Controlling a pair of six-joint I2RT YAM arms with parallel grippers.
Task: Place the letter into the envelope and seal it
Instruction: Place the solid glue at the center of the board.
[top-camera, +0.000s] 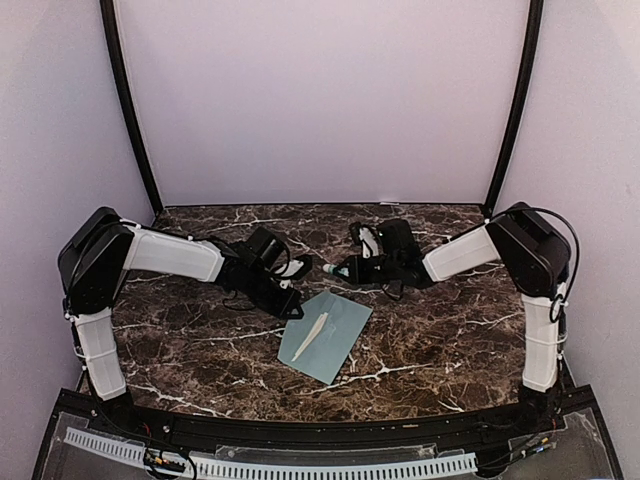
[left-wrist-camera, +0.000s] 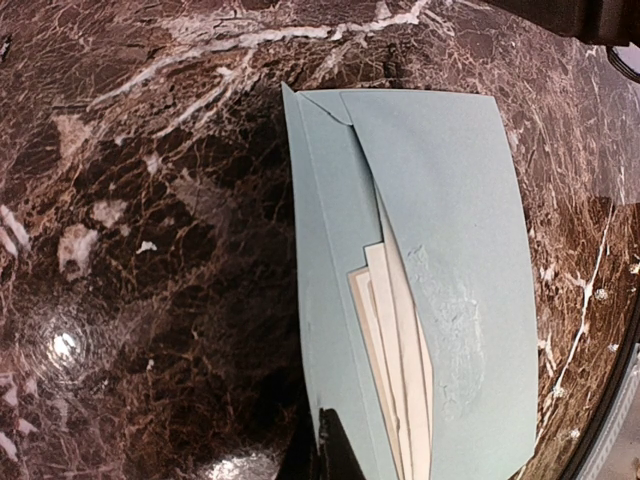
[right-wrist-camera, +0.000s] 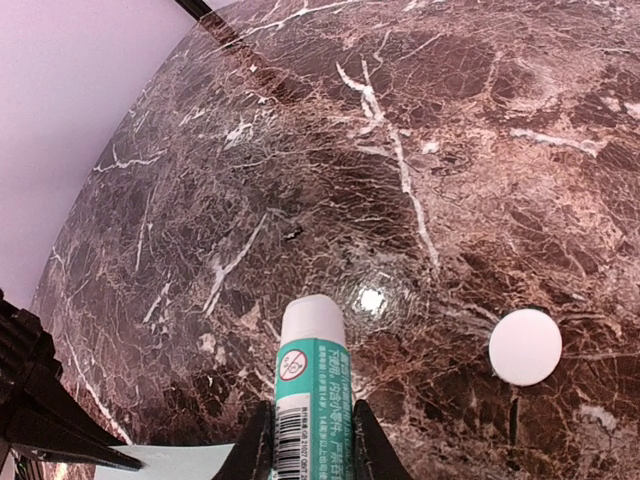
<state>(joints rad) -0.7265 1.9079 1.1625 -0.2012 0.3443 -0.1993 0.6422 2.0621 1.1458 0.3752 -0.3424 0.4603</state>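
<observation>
The flat pale blue-grey paper envelope (top-camera: 335, 335) lies on the table just near of both claws, roughly midway between them and a little closer to the left gripper (top-camera: 298, 270), which holds its far-left edge. Its long axis runs on a slant from near-left to far-right. The folded white paper letter (left-wrist-camera: 400, 390) sits inside, a strip of it showing in the gaping mouth, and a wet-looking smear marks the wide panel beside it. The left claw is closed on the envelope's edge. The right gripper (right-wrist-camera: 310, 440) clamps the white-and-green glue stick (right-wrist-camera: 312, 380), uncapped, tip pointing to the left. The left arm looks better placed to press the flap down. A round white cap (right-wrist-camera: 525, 347) rests apart on the glossy dark brown marble-patterned table (top-camera: 440, 340), which is flat and veined in white; plain pale lilac walls (top-camera: 320, 100) close the space
</observation>
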